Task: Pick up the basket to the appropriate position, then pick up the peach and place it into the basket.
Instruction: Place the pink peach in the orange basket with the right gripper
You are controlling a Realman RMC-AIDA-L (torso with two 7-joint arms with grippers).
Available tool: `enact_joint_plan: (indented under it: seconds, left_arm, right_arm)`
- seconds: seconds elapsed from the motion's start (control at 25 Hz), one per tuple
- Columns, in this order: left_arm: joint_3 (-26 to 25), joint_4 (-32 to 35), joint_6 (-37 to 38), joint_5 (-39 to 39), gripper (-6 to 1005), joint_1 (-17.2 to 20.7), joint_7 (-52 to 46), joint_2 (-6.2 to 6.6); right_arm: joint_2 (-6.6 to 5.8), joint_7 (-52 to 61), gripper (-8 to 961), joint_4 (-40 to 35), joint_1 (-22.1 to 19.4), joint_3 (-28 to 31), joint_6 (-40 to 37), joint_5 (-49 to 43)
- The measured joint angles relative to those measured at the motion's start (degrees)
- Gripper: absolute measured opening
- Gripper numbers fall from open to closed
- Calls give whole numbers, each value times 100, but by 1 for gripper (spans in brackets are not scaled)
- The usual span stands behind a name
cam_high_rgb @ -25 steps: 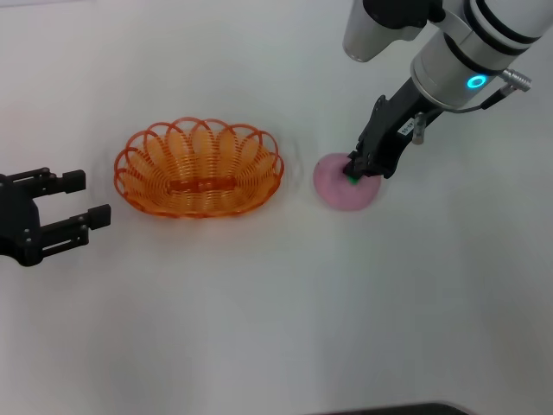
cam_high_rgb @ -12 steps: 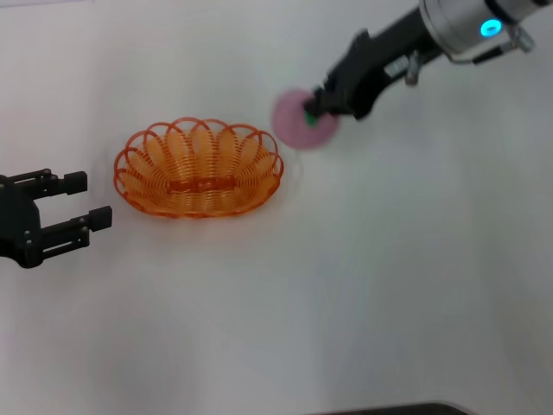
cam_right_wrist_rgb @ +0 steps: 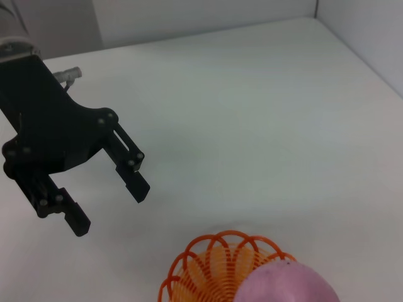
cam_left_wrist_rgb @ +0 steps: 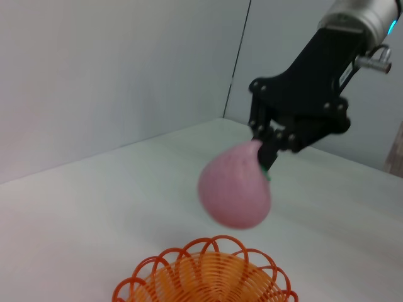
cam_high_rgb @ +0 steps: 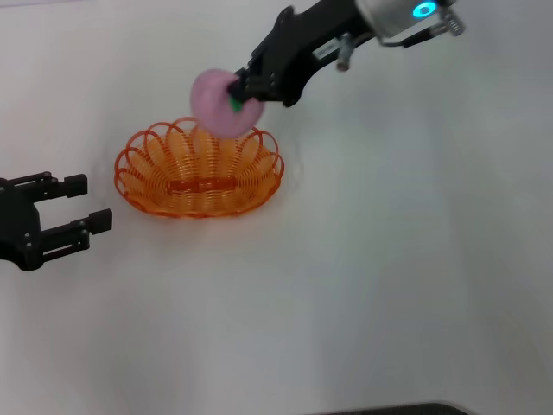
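Observation:
The orange wire basket stands on the white table, left of centre. It also shows in the left wrist view and the right wrist view. My right gripper is shut on the pale-pink peach and holds it in the air above the basket's far rim. The peach hangs from the gripper in the left wrist view and fills the corner of the right wrist view. My left gripper is open and empty above the table, left of the basket; it also shows in the right wrist view.
A white table with pale walls behind it. Nothing else stands on it.
My right gripper has lifted the peach off the table and carried it left, from right of the basket to above the basket's far rim. The left arm and basket have not moved.

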Motion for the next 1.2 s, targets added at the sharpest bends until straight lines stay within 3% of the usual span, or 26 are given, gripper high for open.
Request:
enact_joint_plan:
  seconds: [0.64, 0.84, 1.16, 1.2]
  left_arm:
    - [62, 0, -1, 77, 617, -22, -10, 2]
    - [74, 0, -4, 79, 616, -31, -14, -19]
    - [76, 0, -1, 80, 616, -20, -24, -21]
    - [75, 0, 1, 79, 616, -19, -33, -21]
  right_arm:
    - [26, -84, 46, 742, 279, -656, 443, 326]
    - [39, -107, 242, 806, 281, -905, 630, 501]
    - [-12, -366, 643, 687, 20, -865, 507, 744]
    - [-21, -424, 642, 583, -76, -830, 422, 758]
